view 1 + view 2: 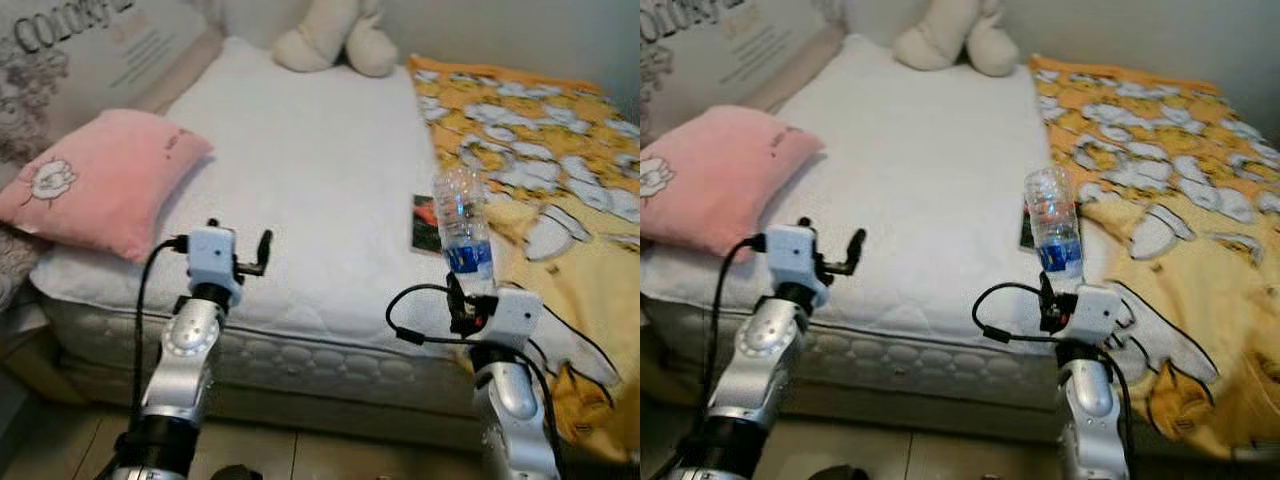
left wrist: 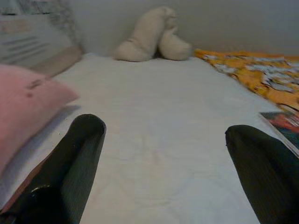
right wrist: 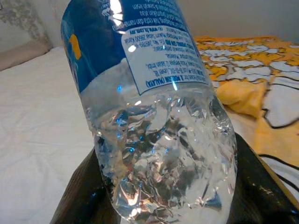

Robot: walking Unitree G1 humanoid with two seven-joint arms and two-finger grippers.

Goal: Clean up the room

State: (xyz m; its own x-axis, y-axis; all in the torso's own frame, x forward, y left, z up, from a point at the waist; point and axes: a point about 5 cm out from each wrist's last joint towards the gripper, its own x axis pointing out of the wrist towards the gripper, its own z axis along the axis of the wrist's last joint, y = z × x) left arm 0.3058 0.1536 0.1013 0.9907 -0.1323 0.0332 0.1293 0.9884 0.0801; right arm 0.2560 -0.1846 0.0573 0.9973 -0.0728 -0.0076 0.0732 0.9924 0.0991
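Note:
A crumpled clear plastic bottle (image 1: 463,225) with a blue label stands upside down in my right gripper (image 1: 470,290), which is shut on its lower end. It is held just above the bed's near edge, beside the yellow blanket. In the right wrist view the bottle (image 3: 154,116) sits between the two black fingers (image 3: 79,196). My left gripper (image 1: 262,252) is open and holds nothing, hovering over the front edge of the white mattress (image 1: 310,150). In the left wrist view its fingers (image 2: 79,154) stand wide apart.
A pink pillow (image 1: 100,180) lies at the mattress's left edge. A cream plush toy (image 1: 335,35) sits at the far end. A yellow patterned blanket (image 1: 540,140) covers the right side and hangs over the edge. A small book (image 1: 424,225) lies behind the bottle.

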